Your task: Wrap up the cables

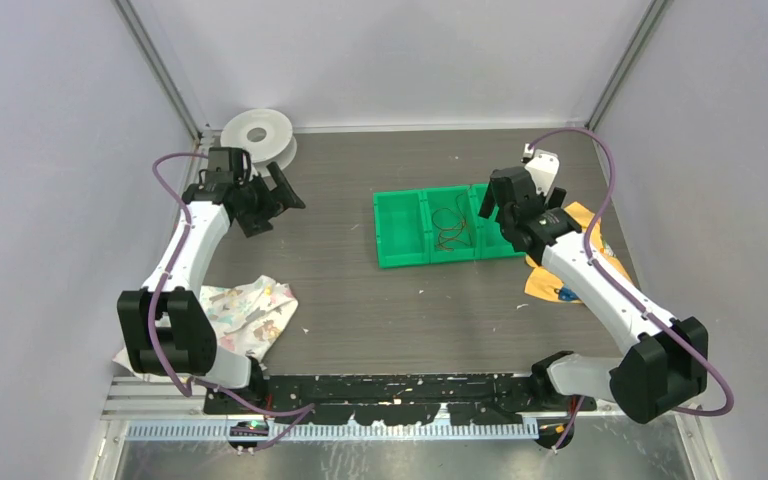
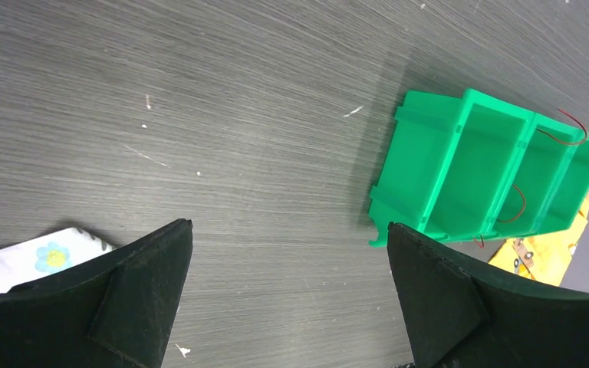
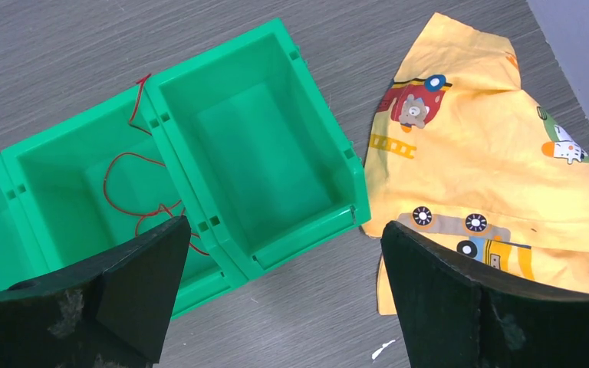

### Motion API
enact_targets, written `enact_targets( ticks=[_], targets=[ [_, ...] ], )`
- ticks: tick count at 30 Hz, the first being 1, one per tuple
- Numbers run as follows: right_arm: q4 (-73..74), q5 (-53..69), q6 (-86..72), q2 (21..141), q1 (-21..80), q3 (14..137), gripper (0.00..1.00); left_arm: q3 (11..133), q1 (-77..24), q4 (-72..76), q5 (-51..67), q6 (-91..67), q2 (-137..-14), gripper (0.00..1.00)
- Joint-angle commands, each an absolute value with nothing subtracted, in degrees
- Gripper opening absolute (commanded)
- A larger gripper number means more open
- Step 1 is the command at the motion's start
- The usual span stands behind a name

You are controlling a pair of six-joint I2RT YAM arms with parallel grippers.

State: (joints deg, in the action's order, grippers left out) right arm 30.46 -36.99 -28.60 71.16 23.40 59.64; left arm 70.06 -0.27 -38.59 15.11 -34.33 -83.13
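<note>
**Cables [image 1: 450, 226] lying in the middle compartment of the green bins**

Bins: one block of three open-topped compartments [image 1: 400, 260], bright green moulded plastic, smooth, straight-walled, set side by side on the worktop [image 1: 360, 300]. The middle one holds the cables, which are hair-thin red wire in loose, untidy loops on the floor of the bin. One strand climbs the divider towards the right-hand compartment and pokes above the rim. The two end compartments show only bare green floor.

Worktop: dark grey with a fine, streaky wood grain and a few pale flecks.

Right gripper [image 3: 284, 226]: hovers over the right end of the block, matt black wedge-shaped fingers spread wide with nothing between them. A crumpled yellow cloth [image 3: 491, 153] printed with cartoon vehicles lies just beside that end of the bins.

Left gripper [image 2: 287, 228]: well apart from the bins at far left, fingers likewise spread wide and empty-handed. A rumpled white cloth [image 1: 250, 310] with a flower print lies nearer the arm bases. A white round spool [image 1: 257, 135] sits at the far left corner.
</note>
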Motion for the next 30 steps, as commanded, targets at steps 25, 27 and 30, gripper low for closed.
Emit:
enact_targets(
  ticks=[25, 27, 30],
  targets=[
    [30.17, -33.29, -29.93, 67.73, 23.34, 61.01, 1.00, 78.39, 11.62, -9.66, 28.37, -57.16, -102.33, 1.00],
    [30.94, -33.28, -29.93, 67.63, 23.35, 61.38, 1.00, 76.84, 12.61, 1.84, 27.51, -62.28, -104.61, 0.99],
    [31.62, -33.79, -29.97, 67.26, 23.42, 61.23, 1.00, 75.82, 13.32, 10.80, 24.62, -67.34, -108.00, 0.95]
  ],
)
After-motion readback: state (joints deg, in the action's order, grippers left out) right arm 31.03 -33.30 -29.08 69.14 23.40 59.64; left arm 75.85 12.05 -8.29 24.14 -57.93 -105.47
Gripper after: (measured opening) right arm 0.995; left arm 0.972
